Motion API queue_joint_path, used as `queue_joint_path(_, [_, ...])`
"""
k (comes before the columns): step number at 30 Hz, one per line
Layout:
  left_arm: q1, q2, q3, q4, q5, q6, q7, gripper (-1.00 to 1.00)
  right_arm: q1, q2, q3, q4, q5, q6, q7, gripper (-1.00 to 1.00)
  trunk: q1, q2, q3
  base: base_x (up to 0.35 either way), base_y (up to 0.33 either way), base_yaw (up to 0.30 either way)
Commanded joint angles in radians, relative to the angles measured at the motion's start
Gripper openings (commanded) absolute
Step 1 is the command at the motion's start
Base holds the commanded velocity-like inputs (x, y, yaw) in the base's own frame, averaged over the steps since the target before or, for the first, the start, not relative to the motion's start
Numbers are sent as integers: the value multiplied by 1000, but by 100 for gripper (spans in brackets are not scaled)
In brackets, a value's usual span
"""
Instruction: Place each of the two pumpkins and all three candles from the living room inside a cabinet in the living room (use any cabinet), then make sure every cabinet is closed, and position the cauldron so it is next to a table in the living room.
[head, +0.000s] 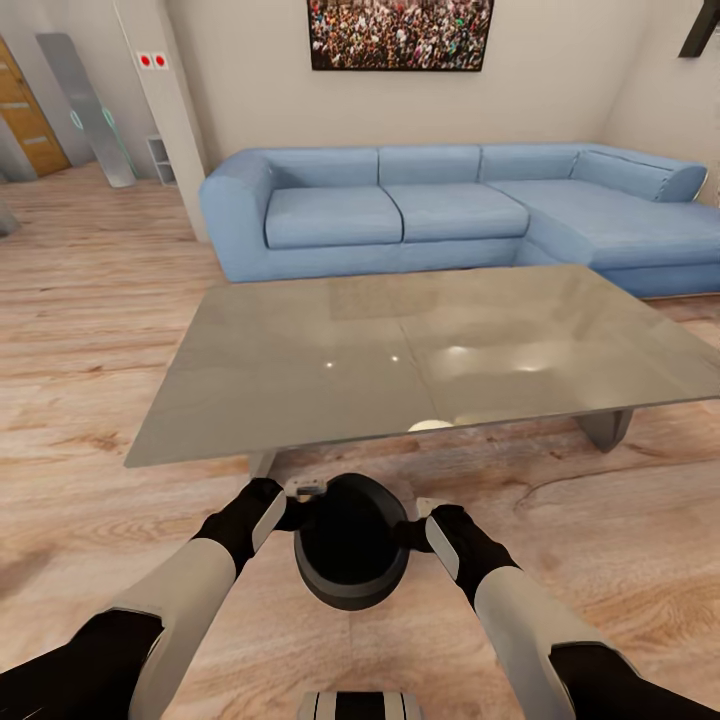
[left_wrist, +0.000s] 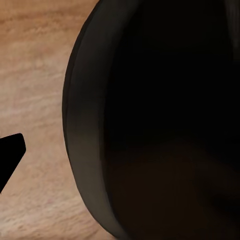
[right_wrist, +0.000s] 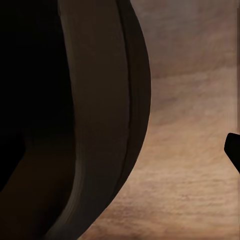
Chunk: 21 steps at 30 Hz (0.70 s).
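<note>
Your left gripper (head: 300, 497) and right gripper (head: 418, 520) are pinching opposite sides of the dark cauldron's (head: 348, 545) rim (seen from your head camera), holding it over the wood floor (head: 90, 470) just beside the near edge of the glossy tabletop (head: 300, 370), before the blue sofa (head: 450, 210).

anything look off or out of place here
Nothing looks spilled, broken or askew. The dark cauldron sits upright between the left gripper and the right gripper, on or just above the wood floor, close to the near edge of the glass-topped table. The blue sofa behind looks orderly.
</note>
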Motion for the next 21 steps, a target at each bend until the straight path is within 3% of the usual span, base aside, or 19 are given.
queue_joint_path(1, [0,1,-7,-1,9,5,3,100,0,0,-1,-2,-10,4,-5,100,-1,0,3,-3,0,0])
queue_joint_path(4, [0,1,-7,-1,9,6,3,100,0,0,-2,-2,-10,4,-5,100,-2,1,15,-1,0,0])
queue_joint_path(21, [-1,0,-7,-1,9,7,2,100,0,0,-2,-2,-10,4,-5,100,-2,1,15,-41,0,0])
